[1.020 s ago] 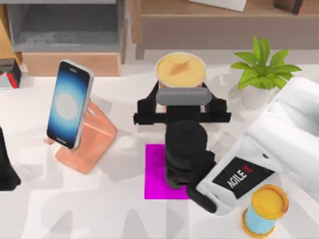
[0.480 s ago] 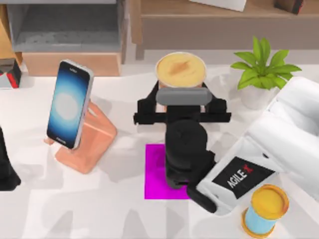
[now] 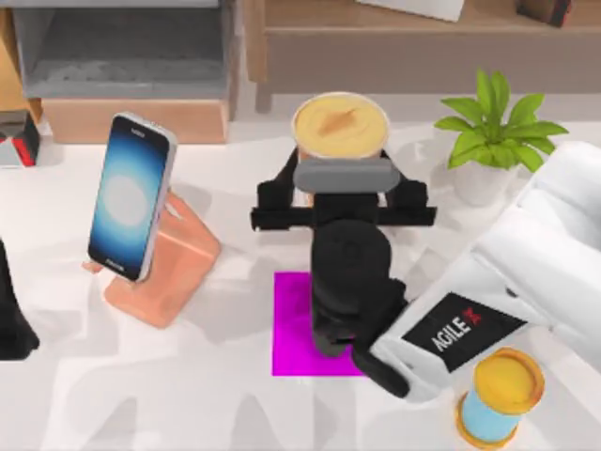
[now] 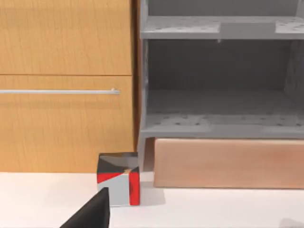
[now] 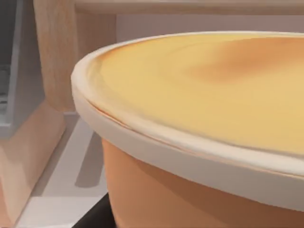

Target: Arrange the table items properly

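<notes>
- Overhead first: our right gripper (image 3: pixel 340 178) sits at the middle of the table, just on the near side of the cup (image 3: pixel 340 127), with its black fingers (image 3: pixel 274 193) reaching to the left and right of the cup's orange body. We cannot tell from above whether they press on the cup or stand a little apart from it.
- The cup stands upright, its creamy top facing up, beyond the magenta mat (image 3: pixel 293 324), which our right arm partly covers.
- The phone (image 3: pixel 130 195) leans with its lit screen on a pinkish stand (image 3: pixel 169 263) at the left of the table, well apart from the cup.
- A potted plant (image 3: pixel 498 127) stands at the far right; a small blue cylinder with a yellow top (image 3: pixel 498 399) stands at the near right.
- Our left arm (image 3: pixel 14 310) is parked at the left edge.
- Left wrist view: a grey, red and black cube (image 4: pixel 118 178) sits on the table before a wooden cabinet (image 4: pixel 66 85) and a grey shelf unit (image 4: pixel 218 85). We cannot tell how this claw stands.
- Right wrist view: the cup (image 5: pixel 199 142) is very close, rim and orange wall plain.
</notes>
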`<act>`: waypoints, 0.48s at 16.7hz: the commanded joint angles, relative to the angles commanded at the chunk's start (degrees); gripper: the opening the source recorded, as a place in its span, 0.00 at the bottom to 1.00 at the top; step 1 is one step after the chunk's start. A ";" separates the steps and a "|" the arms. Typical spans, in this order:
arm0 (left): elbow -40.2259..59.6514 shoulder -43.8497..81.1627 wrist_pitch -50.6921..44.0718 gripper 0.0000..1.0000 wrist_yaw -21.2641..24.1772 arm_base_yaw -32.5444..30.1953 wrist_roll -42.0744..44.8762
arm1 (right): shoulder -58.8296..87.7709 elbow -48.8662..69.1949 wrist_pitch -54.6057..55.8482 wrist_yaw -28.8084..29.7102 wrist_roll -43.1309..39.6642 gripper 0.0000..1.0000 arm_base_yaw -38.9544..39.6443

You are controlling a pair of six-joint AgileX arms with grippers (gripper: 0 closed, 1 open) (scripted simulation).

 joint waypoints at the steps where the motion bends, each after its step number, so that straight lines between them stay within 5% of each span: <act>1: 0.00 0.00 0.00 1.00 0.00 0.00 0.00 | -0.29 -0.06 -0.26 0.00 0.00 0.00 -0.04; 8: 0.00 0.00 0.00 1.00 0.00 0.00 0.00 | -2.64 1.59 0.30 -2.72 0.61 0.00 -0.53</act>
